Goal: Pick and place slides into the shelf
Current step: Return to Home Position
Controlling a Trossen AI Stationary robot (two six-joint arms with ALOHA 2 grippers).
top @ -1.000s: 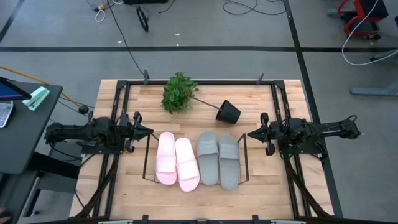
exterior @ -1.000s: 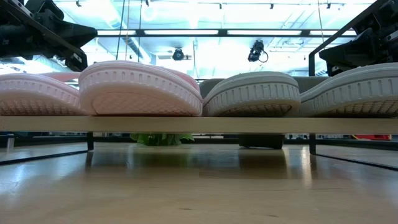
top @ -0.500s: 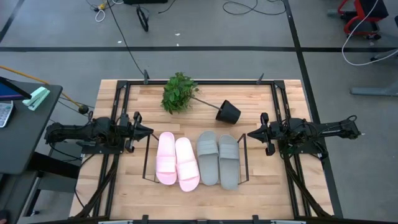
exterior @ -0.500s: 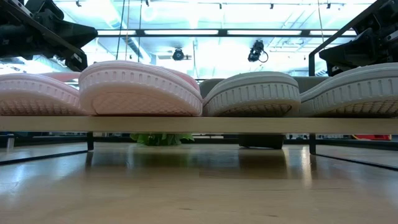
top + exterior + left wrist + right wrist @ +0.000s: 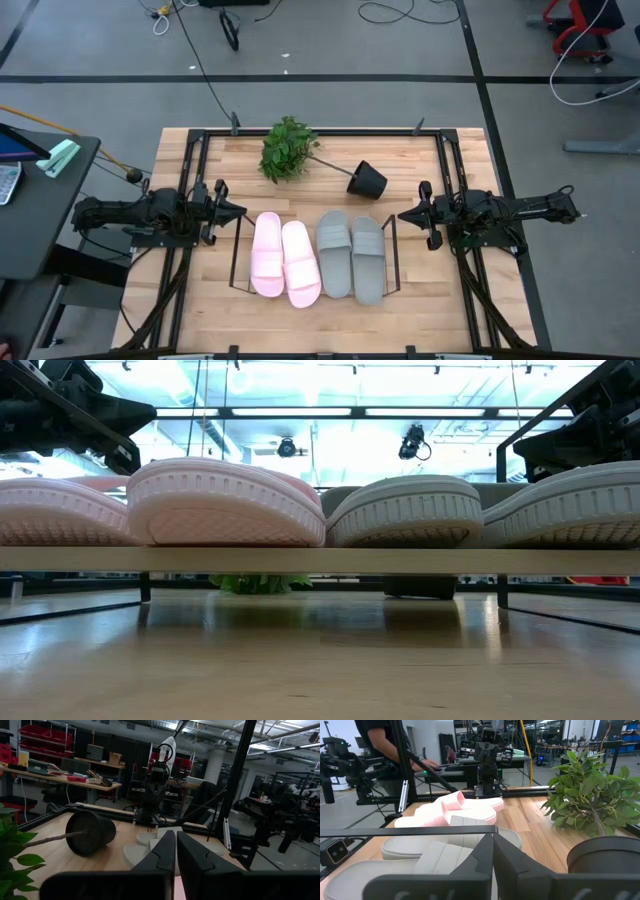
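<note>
Four slides sit in a row on the shelf [image 5: 235, 270], in the near-middle part of the desk [image 5: 420, 300]. The two pink slides [image 5: 285, 260] take the left half, the two grey-green slides [image 5: 350, 258] the right half. All four lie soles down and run lengthwise near to far. The pair members touch side by side, and pink sits just beside grey-green. The right-hand pink one lies slightly nearer than its mate. In the low view the four rounded ends line up along the shelf's near edge.

The left gripper [image 5: 240, 212] is just off the shelf's far-left corner and points right. Its fingers [image 5: 162, 851] are pressed together, narrow, and hold nothing. The right gripper [image 5: 402, 214] is just off the far-right corner and points left. Its fingers [image 5: 482, 854] are also pressed together and empty. Both arms lie low and stretched out along the desk's left and right sides, clear of the slides.

Farther back, the plant [image 5: 287, 150] is tipped over. Its leaves are to the left and its black pot [image 5: 367, 180] lies on its side to the right, near the far end of the grey-green pair but apart from it.

In the right wrist view, a person in a dark top [image 5: 385, 740] stands beyond the desk's left side.
</note>
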